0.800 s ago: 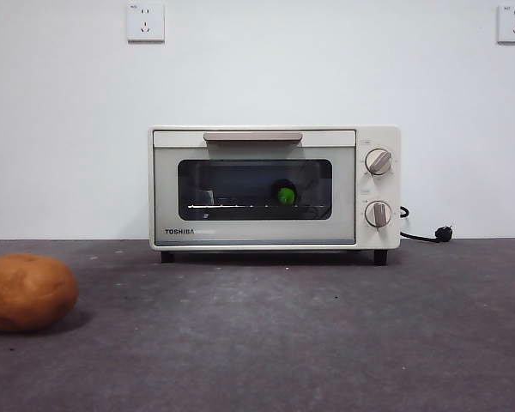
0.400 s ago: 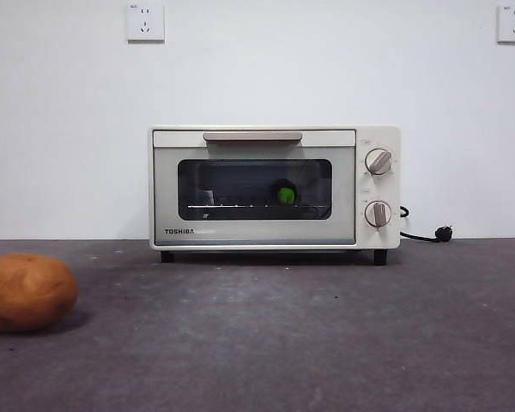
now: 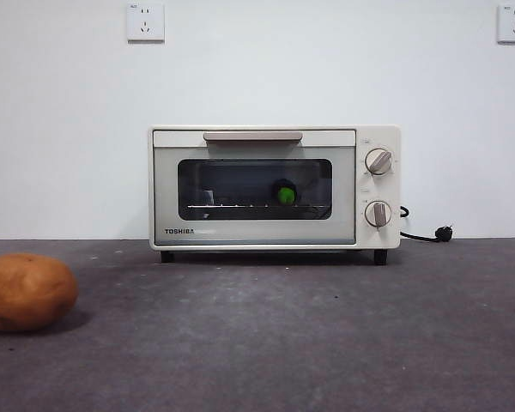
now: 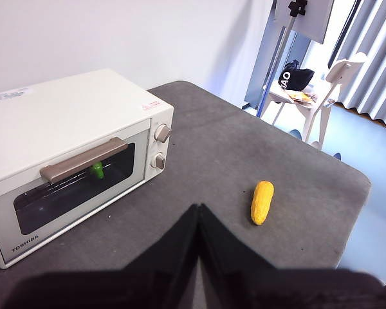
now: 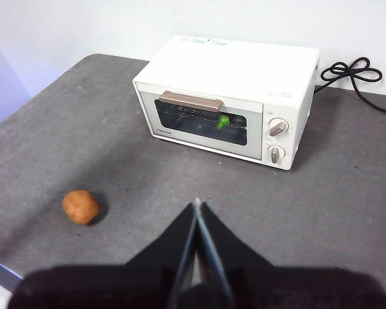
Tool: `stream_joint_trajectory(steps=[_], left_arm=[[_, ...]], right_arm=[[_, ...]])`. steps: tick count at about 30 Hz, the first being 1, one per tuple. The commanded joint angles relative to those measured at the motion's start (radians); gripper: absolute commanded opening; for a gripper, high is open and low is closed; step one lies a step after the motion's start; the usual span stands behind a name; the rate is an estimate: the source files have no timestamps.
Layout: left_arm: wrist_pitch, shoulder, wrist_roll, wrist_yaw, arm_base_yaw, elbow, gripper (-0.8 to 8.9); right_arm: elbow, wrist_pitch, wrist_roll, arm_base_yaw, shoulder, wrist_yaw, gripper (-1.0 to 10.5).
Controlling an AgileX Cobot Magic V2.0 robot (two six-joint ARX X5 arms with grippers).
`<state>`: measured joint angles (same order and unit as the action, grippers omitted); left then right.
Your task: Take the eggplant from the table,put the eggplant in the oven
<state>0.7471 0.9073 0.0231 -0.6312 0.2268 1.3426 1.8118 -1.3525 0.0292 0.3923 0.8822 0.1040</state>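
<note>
The cream-white oven (image 3: 275, 187) stands at the back of the dark grey table (image 3: 292, 343) with its door closed. Through the dark glass I see the eggplant (image 3: 285, 194) lying on the wire rack, its green cap end facing the window; the cap also shows in the left wrist view (image 4: 98, 170) and in the right wrist view (image 5: 223, 121). My left gripper (image 4: 198, 212) is shut and held high, well back from the oven (image 4: 71, 154). My right gripper (image 5: 197, 207) is shut too, raised over the table in front of the oven (image 5: 228, 100). Neither holds anything.
An orange-brown potato-like lump (image 3: 27, 292) lies at the front left of the table, also visible as a lump (image 5: 81, 206) in the right wrist view. A yellow elongated toy (image 4: 262, 202) lies right of the oven. The oven's black cord (image 3: 425, 234) trails at the back right.
</note>
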Motion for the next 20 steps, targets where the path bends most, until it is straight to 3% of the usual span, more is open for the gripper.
stream_joint_trajectory(steps=[1,20], left_arm=[[-0.004,-0.002,0.003,-0.004,0.004,-0.002,-0.04],[-0.004,-0.002,0.003,-0.004,0.004,-0.002,-0.04]], right_arm=[[0.001,-0.024,-0.004,0.001,-0.003,0.000,0.0],[0.001,-0.024,-0.004,0.001,0.002,-0.008,0.0]])
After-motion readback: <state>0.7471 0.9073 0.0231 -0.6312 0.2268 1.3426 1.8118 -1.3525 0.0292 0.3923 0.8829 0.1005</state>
